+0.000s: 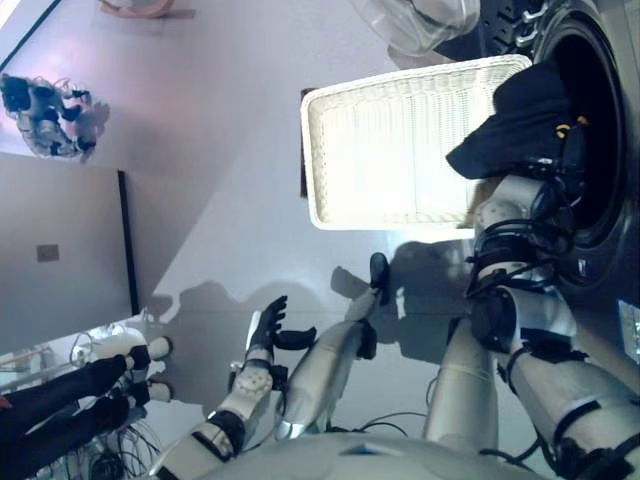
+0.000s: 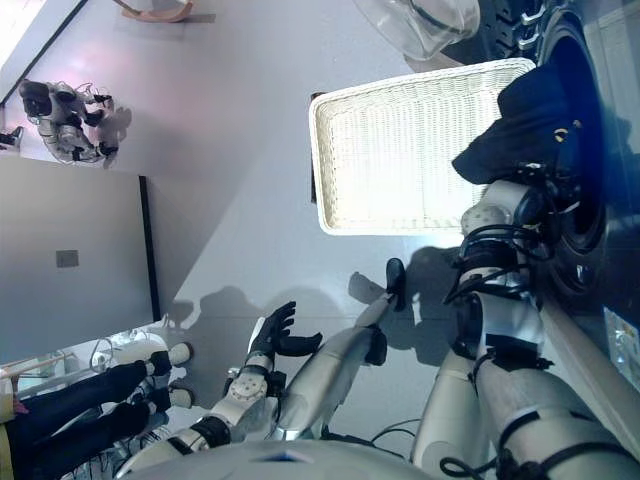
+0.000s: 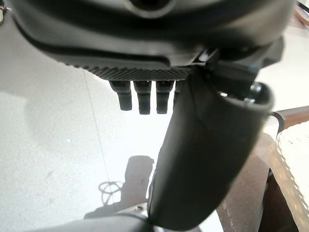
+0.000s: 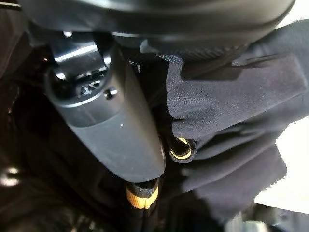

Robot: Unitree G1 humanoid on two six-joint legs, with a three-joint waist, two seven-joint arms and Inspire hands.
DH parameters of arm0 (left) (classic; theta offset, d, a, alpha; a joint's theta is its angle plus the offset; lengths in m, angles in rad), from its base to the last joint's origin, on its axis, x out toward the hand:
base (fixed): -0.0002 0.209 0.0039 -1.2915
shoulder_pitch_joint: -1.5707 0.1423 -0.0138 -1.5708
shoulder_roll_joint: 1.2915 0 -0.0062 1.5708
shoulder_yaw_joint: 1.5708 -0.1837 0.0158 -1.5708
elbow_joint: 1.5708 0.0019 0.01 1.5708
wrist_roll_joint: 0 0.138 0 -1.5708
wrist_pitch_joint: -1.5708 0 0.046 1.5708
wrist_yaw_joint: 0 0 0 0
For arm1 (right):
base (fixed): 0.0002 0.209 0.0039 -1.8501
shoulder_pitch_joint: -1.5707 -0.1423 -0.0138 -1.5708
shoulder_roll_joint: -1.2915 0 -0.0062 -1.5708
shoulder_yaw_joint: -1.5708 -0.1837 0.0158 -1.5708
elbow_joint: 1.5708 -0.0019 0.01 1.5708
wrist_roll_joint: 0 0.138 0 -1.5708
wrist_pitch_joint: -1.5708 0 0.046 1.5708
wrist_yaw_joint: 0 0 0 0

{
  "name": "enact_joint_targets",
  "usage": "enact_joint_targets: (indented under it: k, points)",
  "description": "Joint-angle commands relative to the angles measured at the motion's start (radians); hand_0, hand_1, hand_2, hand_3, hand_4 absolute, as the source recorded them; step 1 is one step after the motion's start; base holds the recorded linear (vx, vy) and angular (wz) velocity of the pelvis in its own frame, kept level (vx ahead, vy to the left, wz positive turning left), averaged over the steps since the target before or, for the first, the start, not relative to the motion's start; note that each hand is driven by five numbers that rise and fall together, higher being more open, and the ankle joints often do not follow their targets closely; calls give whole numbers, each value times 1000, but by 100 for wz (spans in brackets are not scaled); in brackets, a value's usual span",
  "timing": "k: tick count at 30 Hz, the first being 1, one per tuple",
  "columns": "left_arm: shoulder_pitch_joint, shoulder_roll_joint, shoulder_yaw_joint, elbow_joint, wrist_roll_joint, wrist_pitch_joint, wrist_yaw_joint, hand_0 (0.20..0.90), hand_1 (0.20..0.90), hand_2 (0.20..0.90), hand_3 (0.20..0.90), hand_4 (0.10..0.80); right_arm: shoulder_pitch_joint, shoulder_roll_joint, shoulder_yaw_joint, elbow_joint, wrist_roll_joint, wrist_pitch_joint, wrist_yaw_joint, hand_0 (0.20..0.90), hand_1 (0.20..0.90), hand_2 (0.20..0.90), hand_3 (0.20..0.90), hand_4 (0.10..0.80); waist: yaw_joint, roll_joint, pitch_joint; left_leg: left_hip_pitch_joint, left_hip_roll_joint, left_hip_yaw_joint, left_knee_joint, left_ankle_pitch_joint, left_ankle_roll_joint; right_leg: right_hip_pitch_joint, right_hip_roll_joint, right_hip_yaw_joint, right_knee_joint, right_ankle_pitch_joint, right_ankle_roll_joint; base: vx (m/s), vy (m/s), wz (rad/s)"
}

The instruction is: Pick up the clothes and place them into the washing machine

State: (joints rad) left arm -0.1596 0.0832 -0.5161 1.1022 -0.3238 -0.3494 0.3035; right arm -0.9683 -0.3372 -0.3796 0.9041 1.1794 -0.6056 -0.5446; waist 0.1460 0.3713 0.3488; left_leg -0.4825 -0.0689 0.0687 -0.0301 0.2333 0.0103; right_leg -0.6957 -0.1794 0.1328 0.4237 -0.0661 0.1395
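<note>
A dark garment (image 1: 520, 120) hangs at the round opening of the washing machine (image 1: 605, 150), partly inside the drum and partly draped over the edge of the white wicker basket (image 1: 400, 150). My right hand (image 4: 111, 125) is at that opening, its fingers buried in the garment's black folds (image 4: 231, 116) and its thumb lying beside them. My left hand (image 1: 268, 325) hovers low over the pale floor, away from the basket; its fingers (image 3: 145, 99) are straight and hold nothing. The inside of the basket looks bare.
The machine's clear glass door (image 1: 420, 20) stands swung open beyond the basket. A person's dark legs and white shoes (image 1: 90, 385) are at the lower left beside a grey panel (image 1: 60, 250). Another robot is farther off on the floor.
</note>
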Motion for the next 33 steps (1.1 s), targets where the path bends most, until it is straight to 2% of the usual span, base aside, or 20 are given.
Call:
enact_joint_targets:
  k: [1, 4, 8, 12, 19, 22, 25, 33]
  points:
    - [13, 26, -47, 41, -21, -7, 0, 900, 900, 900, 900, 800, -145, -143, 61, -29, 47, -63, 139, 300, 300, 300, 300, 400, 15, 50, -54, -42, -66, -10, 64, -93, -50, 53, -13, -3, -139, 87, -33, 0, 0, 0]
    - [21, 45, -41, 8, -22, -21, -7, 900, 900, 900, 900, 800, -198, -218, 76, -4, 89, -62, 181, 300, 300, 300, 300, 400, 23, 80, -60, -60, -79, -5, 88, -104, -56, 22, -21, 10, -102, 61, -34, 17, 12, 7]
    - [36, 65, -32, -68, -28, -38, -19, 900, 900, 900, 900, 800, -265, -317, 151, -6, 105, -46, 249, 300, 300, 300, 300, 400, 41, 123, -60, -117, -91, 18, 152, -126, -53, -63, -26, 45, -17, 38, -39, 5, 15, 4]
    - [42, 89, -44, -124, -28, -54, -34, 900, 900, 900, 900, 800, -326, -394, 226, -63, 114, -73, 287, 300, 300, 300, 300, 400, 47, 139, -62, -162, -84, 34, 175, -126, -64, -112, -24, 70, 23, 30, -43, 23, -29, 6]
    - [73, 126, -41, -186, -16, -63, -40, 900, 900, 900, 900, 800, -447, -546, 344, -82, 126, -94, 326, 300, 300, 300, 300, 400, 84, 149, -117, -176, -98, 39, 162, -120, -78, -154, -19, 101, 62, 6, -48, 53, -4, 1]
    - [90, 145, -32, -218, -4, -68, -36, 900, 900, 900, 900, 800, -451, -574, 360, -157, 96, -113, 321, 300, 300, 300, 300, 400, 93, 149, -141, -175, -109, 45, 157, -121, -77, -168, -20, 111, 80, -9, -48, 46, 11, 2]
    - [108, 157, -29, -246, -7, -71, -42, 900, 900, 900, 900, 800, -430, -566, 365, -270, 76, -145, 330, 300, 300, 300, 300, 400, 93, 149, -154, -175, -119, 46, 159, -124, -73, -168, -22, 116, 92, -19, -49, 40, 15, 6]
    - [117, 174, -21, -293, 4, -66, -50, 900, 900, 900, 900, 800, -416, -556, 358, -273, 57, -153, 320, 300, 300, 300, 300, 400, 98, 149, -167, -173, -130, 55, 162, -132, -61, -170, -28, 126, 96, -19, -45, 5, 7, 0]
